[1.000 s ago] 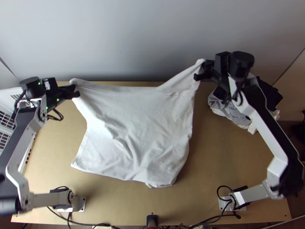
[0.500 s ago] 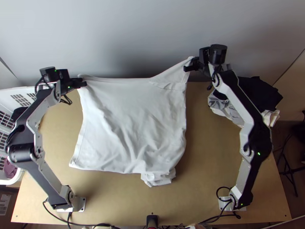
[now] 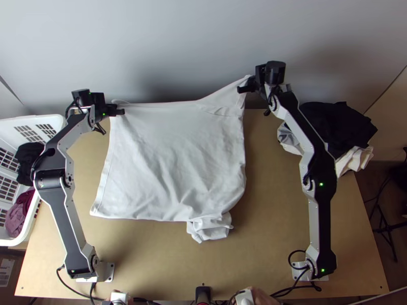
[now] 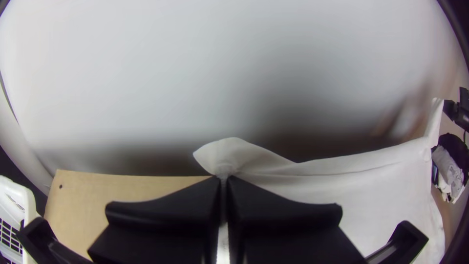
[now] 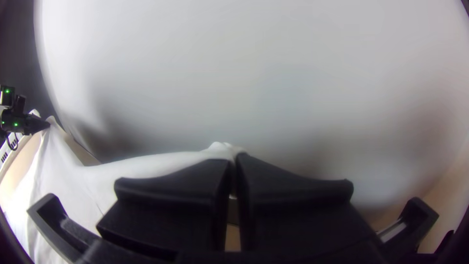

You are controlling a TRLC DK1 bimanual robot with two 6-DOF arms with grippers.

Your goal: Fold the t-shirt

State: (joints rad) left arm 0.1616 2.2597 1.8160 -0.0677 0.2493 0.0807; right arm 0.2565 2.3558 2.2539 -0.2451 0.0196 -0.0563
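Top view, from my station: I log a light wooden surface [image 3: 274, 213]. On its middle I see the near part of the white t-shirt [image 3: 168, 173], spread with soft creases; a bunched portion [image 3: 208, 229] sits at its near edge, right of centre. At the far right I note a heap: black cloth [image 3: 333, 122], grey cloth [image 3: 289, 139] and cream cloth [image 3: 353, 160], crumpled together. Near the front edge I record the left arm's base [image 3: 105, 272] and right arm's base [image 3: 300, 270], well apart, with black cables [image 3: 71, 290] beside the left one.
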